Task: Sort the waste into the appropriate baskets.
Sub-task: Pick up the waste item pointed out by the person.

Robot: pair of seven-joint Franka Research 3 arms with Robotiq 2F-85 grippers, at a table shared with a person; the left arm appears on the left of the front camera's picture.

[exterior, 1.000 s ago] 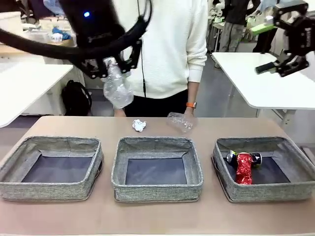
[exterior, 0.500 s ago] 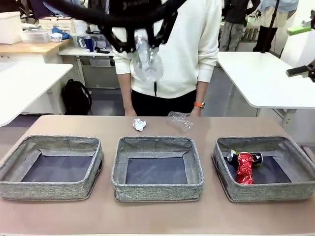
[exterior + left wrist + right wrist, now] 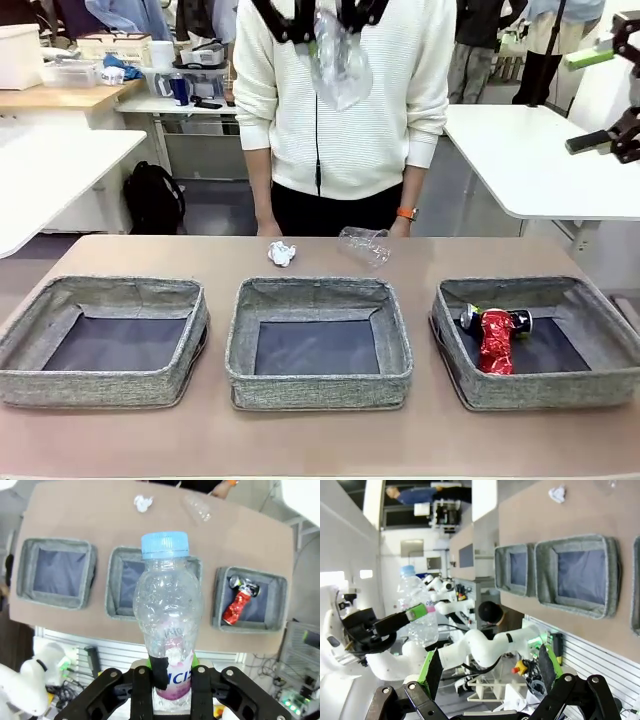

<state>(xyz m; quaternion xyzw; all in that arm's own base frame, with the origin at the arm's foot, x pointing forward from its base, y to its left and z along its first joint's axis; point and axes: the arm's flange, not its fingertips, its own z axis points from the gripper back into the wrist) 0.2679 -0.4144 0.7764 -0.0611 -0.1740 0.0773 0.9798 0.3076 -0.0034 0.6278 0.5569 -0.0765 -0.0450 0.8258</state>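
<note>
**Bottle gripped high above the baskets; cans lie in the right one**

Nearest the robot, three grey baskets stand in a row on the brown surface (image 3: pixel 320 445). The left basket (image 3: pixel 95 388) and the middle basket (image 3: pixel 318 390) show their dark flat bottoms. The right basket (image 3: pixel 550 392) holds a crushed red can (image 3: pixel 497 342), which touches a dark can (image 3: pixel 468 320) beside it.

Beyond the baskets, toward the far edge, a crumpled white paper (image 3: pixel 282 253) lies on the surface behind the left part of the middle basket. A clear plastic cup (image 3: pixel 365 244) lies on its side behind that basket's right part, apart from the paper.

The left gripper (image 3: pixel 171 676) is raised high above the surface. Its fingers are clamped on the pink-labelled end of the clear plastic bottle (image 3: pixel 170 610). The blue cap (image 3: pixel 165 545) points away from the fingers, roughly level toward the far edge. In the left wrist view the bottle covers part of the middle basket far below.

The right gripper (image 3: pixel 600 100) hangs high at the right side, its fingers spread wide with nothing between them.

At the far edge stands a person (image 3: pixel 350 130) in a white sweater, arms down at the sides. One wrist wears an orange band (image 3: pixel 404 213), just behind the cup. In the front view the bottle shows against the sweater's chest.
</note>
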